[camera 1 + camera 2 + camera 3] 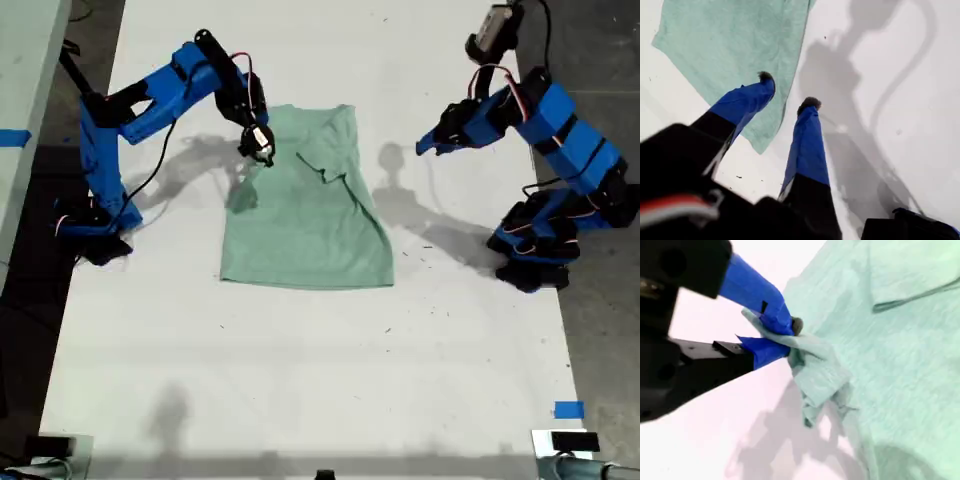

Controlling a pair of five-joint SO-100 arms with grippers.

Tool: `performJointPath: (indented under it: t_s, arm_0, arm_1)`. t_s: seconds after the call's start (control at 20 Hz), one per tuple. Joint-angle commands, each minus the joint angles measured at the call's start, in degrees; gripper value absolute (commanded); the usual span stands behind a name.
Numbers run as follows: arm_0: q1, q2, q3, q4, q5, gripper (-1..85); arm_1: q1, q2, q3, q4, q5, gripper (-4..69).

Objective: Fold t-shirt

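Blue tape (568,409) near the front edge at the exterior view's right, on a white table (320,370). Further back, at the exterior view's left, my second gripper (260,146) lowered onto the near-side edge of the shirt (310,215), jaws pinched on a bunch of its cloth. Seen close in the second wrist view: blue fingertips (774,315) of my second gripper (785,335) clamped on a wad of mint fabric, crumpled folds hanging just below the jaws, lifted a little off the table, shadow beneath. Beyond the jaws, shirt (900,365) spread mostly flat, one folded-over flap with a hemmed edge lying on top.

Mid-scene in the exterior view: shirt between the two arms, pale mint, one side already folded inward, hem toward the camera lying straight.

At the exterior view's right: my first gripper (428,146) raised above bare table, well apart from the shirt, holding nothing. Through the first wrist view: my first gripper (788,92) with jaws parted, a clear gap between the two blue fingers, shirt (735,50) lying beyond and beside the fingertips, not touched, gripper shadow falling on the white surface.
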Motion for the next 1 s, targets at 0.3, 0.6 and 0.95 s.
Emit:
performJointPath:
  t_s: [0.3, 0.6, 0.95]
  arm_0:
    - [3.3, -4.7, -9.3, -16.4, 6.9, 36.6]
    - [1.4, 14.5, -6.8, -7.8, 10.5, 35.9]
    - [21.2, 45.0, 26.6, 5.7, 5.5, 34.9]
  arm_1:
    - [-1.1, 8.2, 5.6, -1.9, 3.1, 13.8]
    - [-2.5, 12.0, 11.6, -3.0, 4.6, 13.5]
    - [-17.4, 12.8, 20.5, -5.5, 9.6, 25.6]
